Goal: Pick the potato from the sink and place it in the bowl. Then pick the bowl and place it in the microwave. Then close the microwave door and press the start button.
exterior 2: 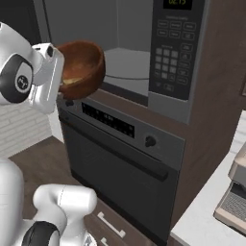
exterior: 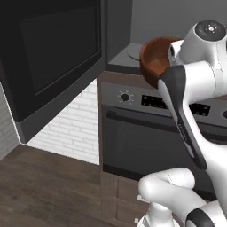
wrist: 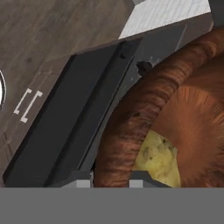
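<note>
My gripper (wrist: pixel 111 179) is shut on the near rim of the reddish-brown bowl (wrist: pixel 144 109). It holds the bowl (exterior 2: pixel 84 62) tilted in the air, in front of the open microwave (exterior 2: pixel 120 33) and just above the oven's control strip. The yellowish potato (wrist: pixel 159 155) lies inside the bowl. The bowl (exterior: pixel 153 57) hangs at the cavity's front edge, with the pale turntable plate (exterior 2: pixel 127 65) behind it. The microwave door (exterior: pixel 53 57) stands swung wide open to the left. The microwave's keypad panel (exterior 2: pixel 175 48) is on the cavity's right.
The oven (exterior 2: pixel 120 163), with its knob (exterior 2: pixel 150 141) and bar handle, sits directly below the microwave. White brick wall (exterior: pixel 75 128) and wooden floor (exterior: pixel 44 186) lie to the left. On a pale counter (exterior 2: pixel 202 221) at the right stands a grey appliance (exterior 2: pixel 235 197).
</note>
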Robot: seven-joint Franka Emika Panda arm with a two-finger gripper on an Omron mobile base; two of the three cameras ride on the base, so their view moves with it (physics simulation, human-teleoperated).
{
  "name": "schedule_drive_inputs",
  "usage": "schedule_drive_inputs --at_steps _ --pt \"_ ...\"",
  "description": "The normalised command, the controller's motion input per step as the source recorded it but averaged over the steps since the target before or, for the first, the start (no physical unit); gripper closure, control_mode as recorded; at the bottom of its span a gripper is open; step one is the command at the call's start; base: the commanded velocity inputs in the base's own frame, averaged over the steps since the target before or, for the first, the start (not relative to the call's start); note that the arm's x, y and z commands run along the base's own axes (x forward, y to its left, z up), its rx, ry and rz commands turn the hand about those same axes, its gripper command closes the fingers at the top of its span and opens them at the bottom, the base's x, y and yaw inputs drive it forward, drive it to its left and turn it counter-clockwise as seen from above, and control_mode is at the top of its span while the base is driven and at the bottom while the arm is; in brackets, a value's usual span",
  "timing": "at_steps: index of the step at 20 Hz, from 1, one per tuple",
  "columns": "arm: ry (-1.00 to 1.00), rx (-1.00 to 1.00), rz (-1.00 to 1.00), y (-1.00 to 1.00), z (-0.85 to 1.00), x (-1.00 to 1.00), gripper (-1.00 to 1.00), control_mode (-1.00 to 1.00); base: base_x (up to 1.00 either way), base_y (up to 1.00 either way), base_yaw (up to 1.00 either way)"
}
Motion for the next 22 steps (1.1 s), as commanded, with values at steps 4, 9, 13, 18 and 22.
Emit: schedule_drive_inputs --at_steps 4,9,13,18,22 --pt "-0.07 0.0 -0.02 -0.1 0.2 0.9 1.0 -1.0 0.0 0.0 0.0" --pt "-0.13 0.0 -0.03 -0.15 0.22 0.8 1.0 -1.0 0.0 0.0 0.0" --pt "-0.13 0.03 -0.02 -0.07 0.24 0.64 1.0 -1.0 0.0 0.0 0.0" --pt "-0.01 0.05 -0.02 -0.09 0.06 0.85 1.0 -1.0 0.0 0.0 0.0" --pt "-0.01 0.04 -0.01 -0.38 0.0 0.72 1.0 -1.0 0.0 0.0 0.0"
